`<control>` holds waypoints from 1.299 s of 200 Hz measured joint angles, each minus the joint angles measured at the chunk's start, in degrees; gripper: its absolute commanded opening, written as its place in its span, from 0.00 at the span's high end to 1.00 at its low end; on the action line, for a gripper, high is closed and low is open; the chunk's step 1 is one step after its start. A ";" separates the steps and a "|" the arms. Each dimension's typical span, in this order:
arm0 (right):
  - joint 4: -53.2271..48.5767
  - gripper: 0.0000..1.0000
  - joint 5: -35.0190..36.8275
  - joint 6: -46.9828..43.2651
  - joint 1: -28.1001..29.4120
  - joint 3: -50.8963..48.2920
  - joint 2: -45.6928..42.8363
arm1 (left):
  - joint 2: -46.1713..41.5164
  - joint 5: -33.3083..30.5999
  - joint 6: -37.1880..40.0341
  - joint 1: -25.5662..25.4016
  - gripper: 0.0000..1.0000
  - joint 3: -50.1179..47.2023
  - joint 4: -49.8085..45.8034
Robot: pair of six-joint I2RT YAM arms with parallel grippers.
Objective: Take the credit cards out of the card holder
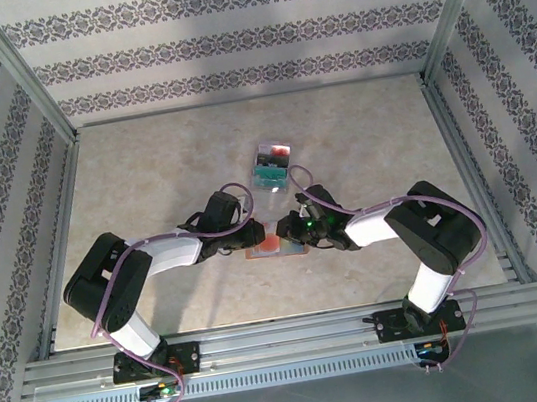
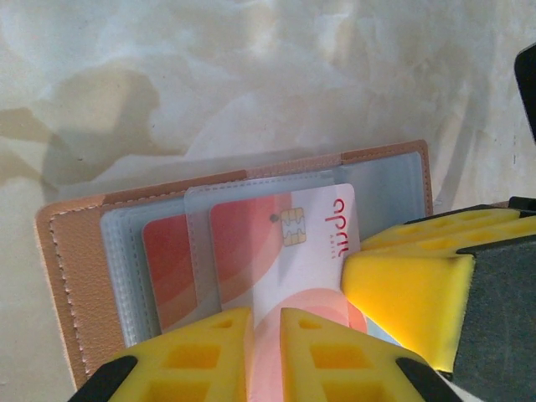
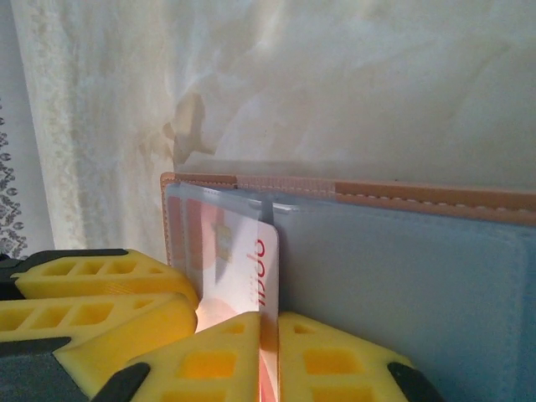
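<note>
The card holder (image 1: 274,249) lies open on the table between both grippers, brown rim (image 2: 63,276) outside, blue-grey panel (image 3: 402,285) inside, with clear sleeves. A red-and-white chip card (image 2: 285,251) sticks partly out of a sleeve. My right gripper (image 3: 270,343) is shut on that card's edge (image 3: 255,268); its yellow fingers (image 2: 419,285) show at the right in the left wrist view. My left gripper (image 2: 266,335) is slightly open over the chip card, its fingers (image 3: 100,297) low left in the right wrist view. A second red card (image 2: 167,268) sits in a pocket.
A small stack of cards (image 1: 271,165) lies on the table beyond the holder. Metal frame rails (image 1: 62,242) and patterned walls bound the beige tabletop (image 1: 142,169) on three sides.
</note>
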 measured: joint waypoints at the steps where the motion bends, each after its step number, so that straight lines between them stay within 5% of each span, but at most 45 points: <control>1: 0.04 0.94 -0.02 -0.02 0.00 -0.02 0.00 | 0.00 0.00 0.00 0.00 0.83 0.00 -0.02; 260: -2.21 0.98 -0.07 -1.90 -3.37 -2.95 -5.90 | 0.74 2.27 2.49 -1.27 0.77 5.99 -3.23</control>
